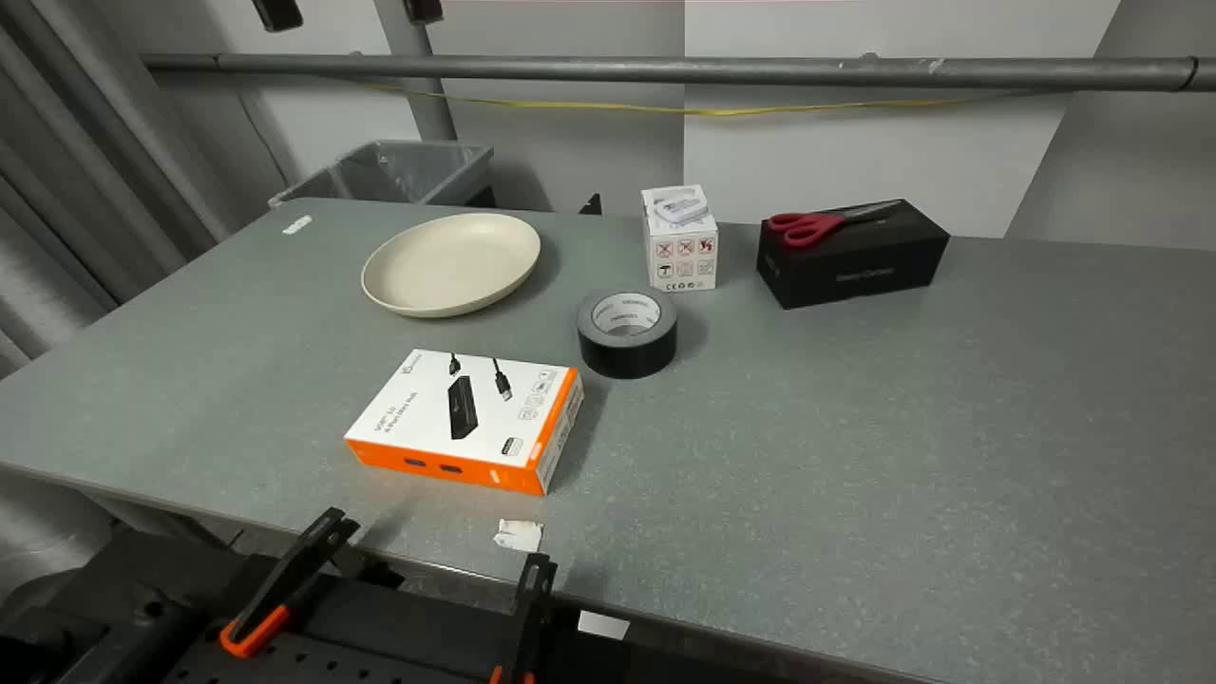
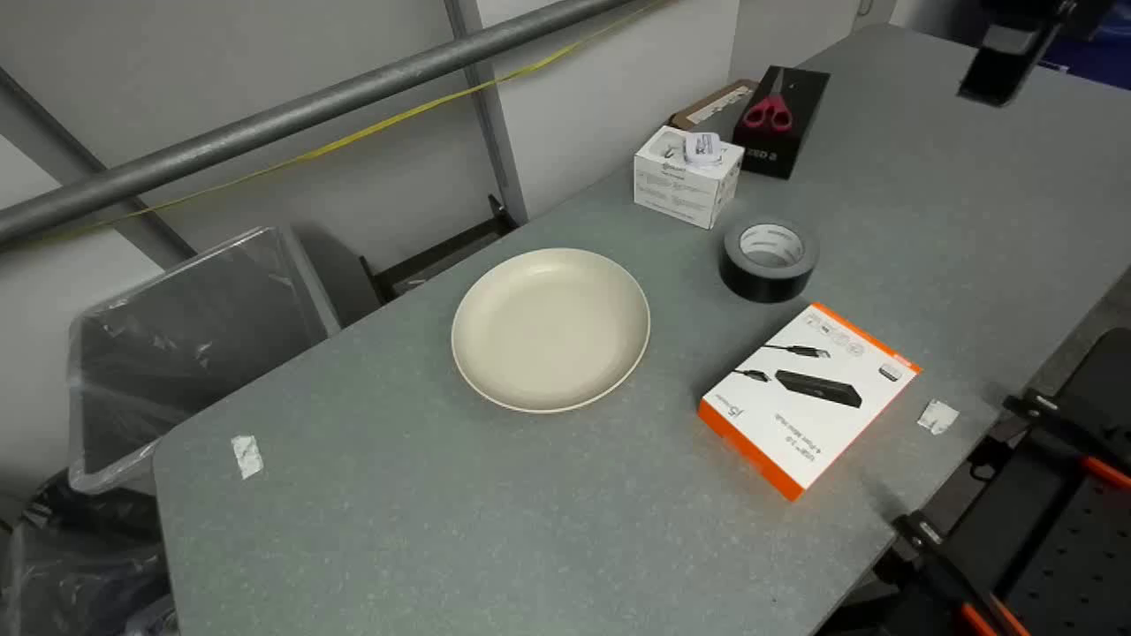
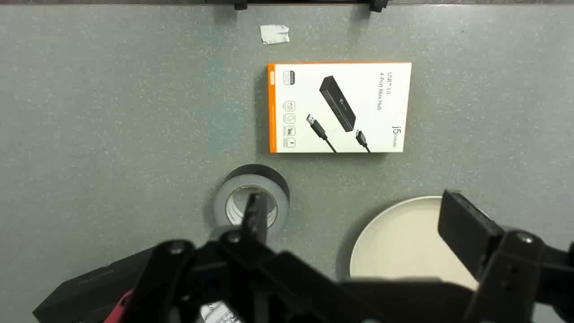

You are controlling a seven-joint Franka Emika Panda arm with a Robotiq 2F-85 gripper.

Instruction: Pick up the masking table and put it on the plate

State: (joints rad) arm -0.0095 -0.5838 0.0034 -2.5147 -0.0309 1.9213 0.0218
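Note:
The masking tape is a black roll with a hollow centre, lying flat on the grey table in both exterior views (image 1: 629, 357) (image 2: 765, 281). The plate is round and cream, to the left of the roll in both exterior views (image 1: 451, 266) (image 2: 552, 331). In the wrist view my gripper (image 3: 354, 201) is open and empty, high above the table. One finger overlaps the roll (image 3: 221, 204) in that view; the other overlaps the plate (image 3: 399, 246), which is partly hidden. My fingertips (image 1: 351, 11) show at the top edge of an exterior view.
A white and orange hub box (image 1: 446, 418) lies in front of the roll and plate. A white cube-like box (image 1: 680, 252) stands behind the roll. A black box (image 1: 855, 271) with red scissors (image 1: 807, 228) on top is beside it. A clear bin (image 2: 203, 344) stands past the table edge.

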